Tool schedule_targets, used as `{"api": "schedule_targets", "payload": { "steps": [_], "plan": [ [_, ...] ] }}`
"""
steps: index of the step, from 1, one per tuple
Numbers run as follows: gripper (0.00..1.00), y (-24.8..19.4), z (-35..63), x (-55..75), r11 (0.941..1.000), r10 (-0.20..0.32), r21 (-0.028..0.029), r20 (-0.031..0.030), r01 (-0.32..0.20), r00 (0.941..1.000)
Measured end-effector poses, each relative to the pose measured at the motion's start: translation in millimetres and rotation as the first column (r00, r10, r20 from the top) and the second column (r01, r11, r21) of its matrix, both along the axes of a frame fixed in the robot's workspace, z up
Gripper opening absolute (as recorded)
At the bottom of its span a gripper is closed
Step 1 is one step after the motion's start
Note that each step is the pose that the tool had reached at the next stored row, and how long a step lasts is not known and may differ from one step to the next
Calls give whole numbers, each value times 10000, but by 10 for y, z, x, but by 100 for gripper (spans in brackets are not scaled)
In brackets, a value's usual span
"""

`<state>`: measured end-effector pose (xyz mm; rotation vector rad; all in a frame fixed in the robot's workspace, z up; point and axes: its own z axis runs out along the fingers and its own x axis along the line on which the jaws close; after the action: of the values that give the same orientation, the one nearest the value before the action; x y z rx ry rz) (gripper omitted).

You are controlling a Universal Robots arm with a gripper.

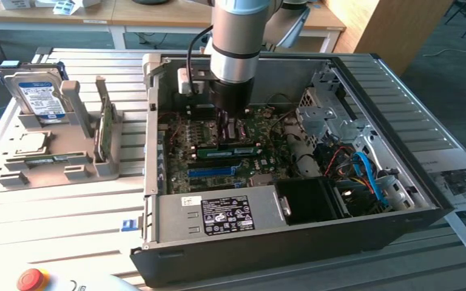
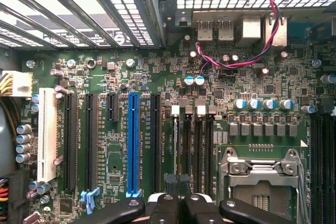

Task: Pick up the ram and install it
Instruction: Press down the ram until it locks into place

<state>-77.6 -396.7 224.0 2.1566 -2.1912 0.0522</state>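
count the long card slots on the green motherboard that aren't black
2: a white plastic slot nearest the yellow-wired connector, and a blue plastic slot between black slots. More could lie hidden under the hand.

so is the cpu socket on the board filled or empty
Empty. In the wrist view the cpu socket has its metal frame around a bare pin field, with no chip or cooler on it. The gripper hangs over the slots beside it.

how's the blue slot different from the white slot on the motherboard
The blue slot is narrower and sits between black slots; the white slot is wider and sits at the row's end, beside capacitors. Both are long, empty and parallel.
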Motion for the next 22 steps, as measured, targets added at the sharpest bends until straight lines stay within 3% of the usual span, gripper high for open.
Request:
{"api": "schedule_targets", "payload": {
  "steps": [22],
  "plan": [
    [10,0,-27,-8,10000,0,0,23,0,10000]
  ]
}}
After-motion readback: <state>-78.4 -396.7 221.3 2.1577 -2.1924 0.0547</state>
